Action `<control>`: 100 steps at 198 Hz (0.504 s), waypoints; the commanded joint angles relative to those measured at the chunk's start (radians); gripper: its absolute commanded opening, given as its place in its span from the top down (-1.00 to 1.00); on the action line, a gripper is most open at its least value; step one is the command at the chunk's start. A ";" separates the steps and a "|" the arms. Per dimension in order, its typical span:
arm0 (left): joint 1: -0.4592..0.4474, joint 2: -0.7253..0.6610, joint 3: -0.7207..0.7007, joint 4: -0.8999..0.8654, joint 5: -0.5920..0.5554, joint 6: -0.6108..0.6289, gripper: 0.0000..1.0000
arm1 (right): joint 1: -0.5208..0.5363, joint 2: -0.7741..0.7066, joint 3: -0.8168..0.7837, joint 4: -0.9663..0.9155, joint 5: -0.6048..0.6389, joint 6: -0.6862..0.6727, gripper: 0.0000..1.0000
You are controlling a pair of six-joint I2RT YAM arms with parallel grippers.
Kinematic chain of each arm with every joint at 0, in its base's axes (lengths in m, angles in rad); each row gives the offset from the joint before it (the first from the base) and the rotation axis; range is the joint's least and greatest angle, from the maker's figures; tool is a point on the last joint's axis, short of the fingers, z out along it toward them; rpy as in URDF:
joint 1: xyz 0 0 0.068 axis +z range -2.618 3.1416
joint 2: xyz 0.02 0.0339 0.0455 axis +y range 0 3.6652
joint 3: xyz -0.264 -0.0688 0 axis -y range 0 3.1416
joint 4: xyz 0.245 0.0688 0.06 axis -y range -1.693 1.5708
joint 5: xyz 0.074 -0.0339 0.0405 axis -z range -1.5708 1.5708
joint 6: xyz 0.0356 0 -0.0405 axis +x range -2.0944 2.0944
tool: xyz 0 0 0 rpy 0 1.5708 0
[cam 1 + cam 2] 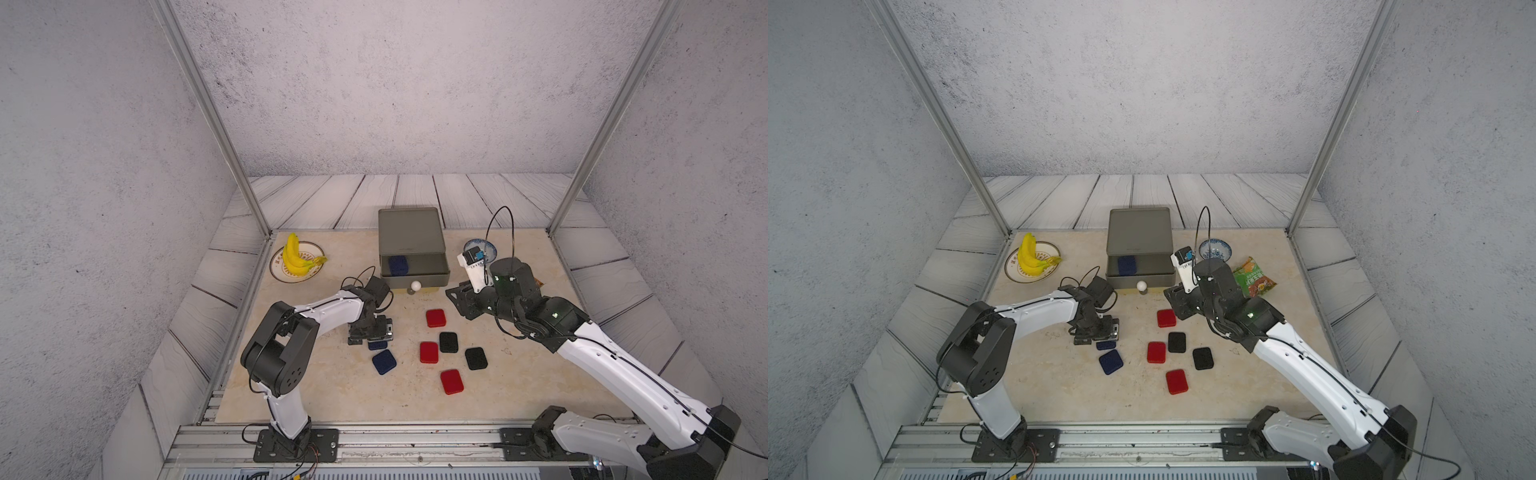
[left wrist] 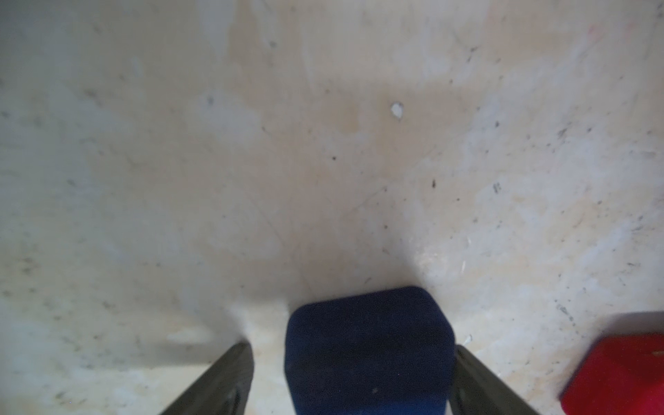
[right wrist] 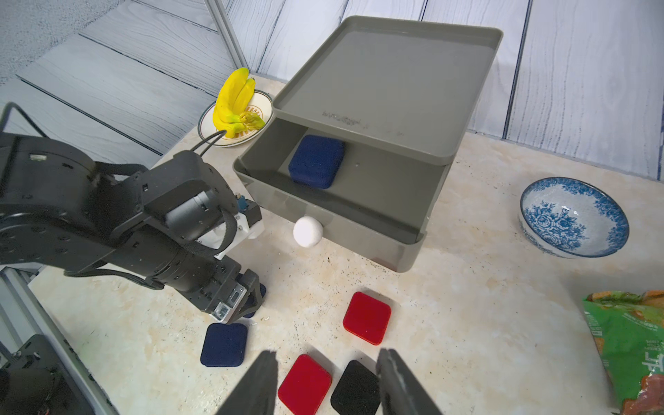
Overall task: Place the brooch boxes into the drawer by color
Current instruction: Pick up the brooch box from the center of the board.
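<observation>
The grey drawer chest (image 1: 409, 232) has its drawer pulled out, white knob (image 1: 415, 285) in front, and one navy brooch box (image 3: 316, 161) lies inside. My left gripper (image 2: 353, 348) points down at the table, open around a second navy box (image 2: 370, 345); one finger touches it, the other stands apart. A third navy box (image 1: 384, 361) lies just nearer. Three red boxes (image 1: 435, 318) (image 1: 429, 352) (image 1: 451, 381) and two black ones (image 1: 448, 342) (image 1: 476, 358) lie mid-table. My right gripper (image 3: 327, 354) hovers open and empty above them.
A plate with bananas (image 1: 296, 257) sits at the back left. A blue-and-white bowl (image 1: 1214, 249) and a green snack bag (image 1: 1254, 276) lie right of the chest, behind my right arm. Frame posts stand at the back corners.
</observation>
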State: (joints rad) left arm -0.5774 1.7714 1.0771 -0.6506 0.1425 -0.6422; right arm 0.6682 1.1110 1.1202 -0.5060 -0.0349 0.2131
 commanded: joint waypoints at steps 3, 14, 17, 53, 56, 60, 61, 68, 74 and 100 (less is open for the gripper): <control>-0.002 -0.009 -0.006 -0.029 -0.017 -0.004 -0.65 | -0.004 -0.015 -0.005 -0.015 -0.014 0.014 -0.01; -0.002 -0.007 -0.009 -0.033 -0.021 0.000 -0.62 | -0.004 -0.017 -0.005 -0.017 -0.013 0.014 -0.01; -0.002 -0.006 -0.010 -0.037 -0.024 -0.001 -0.62 | -0.004 -0.018 -0.005 -0.016 -0.013 0.014 -0.01; 0.024 -0.031 -0.058 -0.019 0.003 0.006 -0.27 | -0.004 -0.014 -0.002 -0.017 -0.017 0.019 -0.01; 0.028 -0.033 -0.061 -0.018 0.001 0.006 -0.27 | -0.004 -0.012 0.000 -0.017 -0.019 0.019 -0.01; 0.031 -0.036 -0.065 -0.018 0.000 0.007 -0.27 | -0.004 -0.012 0.001 -0.018 -0.020 0.019 -0.01; 0.033 -0.036 -0.067 -0.018 0.000 0.008 -0.27 | -0.004 -0.012 0.001 -0.018 -0.020 0.019 -0.01; 0.041 -0.040 -0.073 -0.018 0.000 0.012 -0.26 | -0.004 -0.010 0.003 -0.016 -0.020 0.020 -0.01; 0.048 -0.044 -0.077 -0.019 0.002 0.015 -0.25 | -0.004 -0.008 0.004 -0.016 -0.022 0.020 -0.01; 0.072 -0.070 -0.096 -0.018 0.010 0.030 0.02 | -0.002 0.004 0.012 -0.010 -0.031 0.027 -0.01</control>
State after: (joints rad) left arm -0.5323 1.7279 1.0172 -0.6296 0.1558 -0.6319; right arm 0.6682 1.1107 1.1194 -0.5133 -0.0475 0.2276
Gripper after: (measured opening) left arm 0.646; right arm 0.506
